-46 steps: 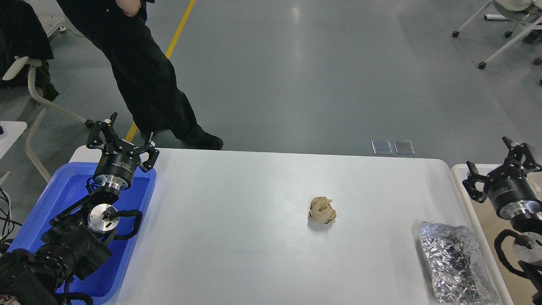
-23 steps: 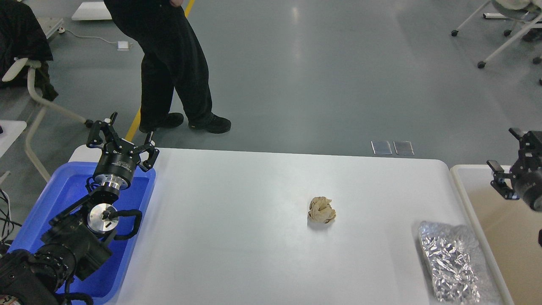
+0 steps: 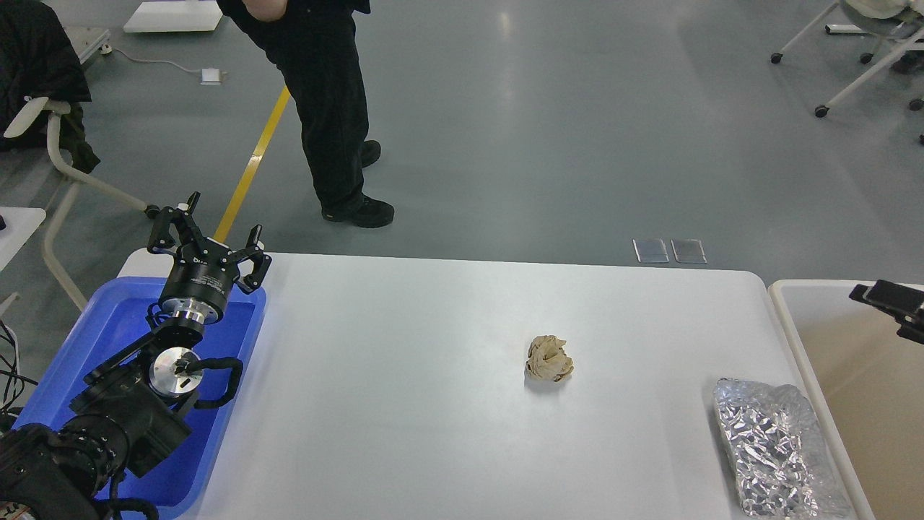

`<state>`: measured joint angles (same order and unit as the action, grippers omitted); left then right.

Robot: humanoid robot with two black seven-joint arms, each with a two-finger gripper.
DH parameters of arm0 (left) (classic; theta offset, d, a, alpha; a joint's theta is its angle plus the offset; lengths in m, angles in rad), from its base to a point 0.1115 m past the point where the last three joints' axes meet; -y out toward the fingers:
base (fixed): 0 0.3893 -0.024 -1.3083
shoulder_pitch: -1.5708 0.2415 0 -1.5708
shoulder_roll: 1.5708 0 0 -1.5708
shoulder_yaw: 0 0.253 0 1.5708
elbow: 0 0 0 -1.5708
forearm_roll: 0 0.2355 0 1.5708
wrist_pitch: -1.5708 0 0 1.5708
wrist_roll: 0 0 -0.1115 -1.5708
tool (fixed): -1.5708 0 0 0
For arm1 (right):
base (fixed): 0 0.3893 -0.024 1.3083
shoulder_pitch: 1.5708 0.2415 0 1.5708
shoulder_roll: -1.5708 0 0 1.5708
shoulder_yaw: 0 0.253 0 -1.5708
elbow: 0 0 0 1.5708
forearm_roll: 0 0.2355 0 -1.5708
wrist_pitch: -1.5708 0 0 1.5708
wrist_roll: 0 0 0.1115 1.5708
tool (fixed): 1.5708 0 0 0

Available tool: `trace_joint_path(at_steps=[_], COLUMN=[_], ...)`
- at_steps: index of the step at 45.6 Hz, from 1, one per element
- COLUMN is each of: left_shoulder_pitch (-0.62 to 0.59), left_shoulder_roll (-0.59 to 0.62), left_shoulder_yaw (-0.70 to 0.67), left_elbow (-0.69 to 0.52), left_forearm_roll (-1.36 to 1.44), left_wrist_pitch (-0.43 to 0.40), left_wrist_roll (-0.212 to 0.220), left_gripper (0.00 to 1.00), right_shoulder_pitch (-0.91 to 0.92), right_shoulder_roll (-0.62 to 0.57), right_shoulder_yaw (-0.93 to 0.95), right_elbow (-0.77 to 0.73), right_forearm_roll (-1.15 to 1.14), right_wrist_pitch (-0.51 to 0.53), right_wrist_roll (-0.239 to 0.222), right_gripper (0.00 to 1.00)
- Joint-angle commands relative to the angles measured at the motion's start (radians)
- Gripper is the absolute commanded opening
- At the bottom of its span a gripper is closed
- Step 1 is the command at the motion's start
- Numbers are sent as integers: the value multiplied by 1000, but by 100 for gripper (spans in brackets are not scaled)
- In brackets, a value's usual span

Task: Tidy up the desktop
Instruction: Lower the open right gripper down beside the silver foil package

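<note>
Head view, looking forward and down over the work surface. The left gripper (image 3: 209, 235), a black two-finger unit on a black cylindrical wrist with a silver collar, stands raised with its fingers spread apart and grasping nothing. It hangs above the far right corner of the shallow blue plastic tray (image 3: 86, 347), just at the left edge of the desktop (image 3: 404, 375), a large matte white rectangular tabletop with rounded corners. The black left arm (image 3: 123, 412) runs back from the gripper across the tray to the lower left edge of the view.

The right gripper (image 3: 894, 303) shows only as a small dark part at the right edge of the view, above the beige, white-rimmed bin (image 3: 787, 325) that adjoins the desktop's right side; whether it is released or clenched cannot be told.

Two things lie on the desktop, both well apart from the left gripper. A crumpled ball of tan paper (image 3: 549, 358) rests right of centre. A crinkled silver foil packet (image 3: 776, 451) lies at the near right corner, just beside the bin's rim.

Beyond the desktop's far edge, on the grey floor, stands a person in black trousers and black shoes (image 3: 332, 115), next to a yellow floor line (image 3: 249, 173). A light-framed chair (image 3: 58, 159) stands at the far left.
</note>
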<state>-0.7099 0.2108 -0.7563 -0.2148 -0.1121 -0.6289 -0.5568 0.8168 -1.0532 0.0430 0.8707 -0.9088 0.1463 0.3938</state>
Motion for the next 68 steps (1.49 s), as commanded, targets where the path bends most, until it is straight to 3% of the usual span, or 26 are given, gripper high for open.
trace_joint_path(at_steps=[1,14,44,68], left_shoulder_pitch=[0,1,0,0], left_shoulder_roll=[-1,1,1,-1], left_shoulder_yaw=[0,0,0,0], left_elbow=[0,0,0,0], left_forearm_roll=[0,0,0,0], left_wrist_pitch=[0,0,0,0], left_wrist_roll=[0,0,0,0], left_gripper=[100,100,100,100], right_shoulder_pitch=[32,-7,-96,-168], right_shoulder_roll=[-41,27,119,205], right_shoulder_yaw=[-138,-281,-285,-284], right_elbow=[68,48,31,-68], right_forearm_roll=[-340,-357,-354,-340], right_wrist_pitch=[-7,-53,-160,-237], right_wrist_roll=[0,2,2,2], right_gripper=[99,99,98,87])
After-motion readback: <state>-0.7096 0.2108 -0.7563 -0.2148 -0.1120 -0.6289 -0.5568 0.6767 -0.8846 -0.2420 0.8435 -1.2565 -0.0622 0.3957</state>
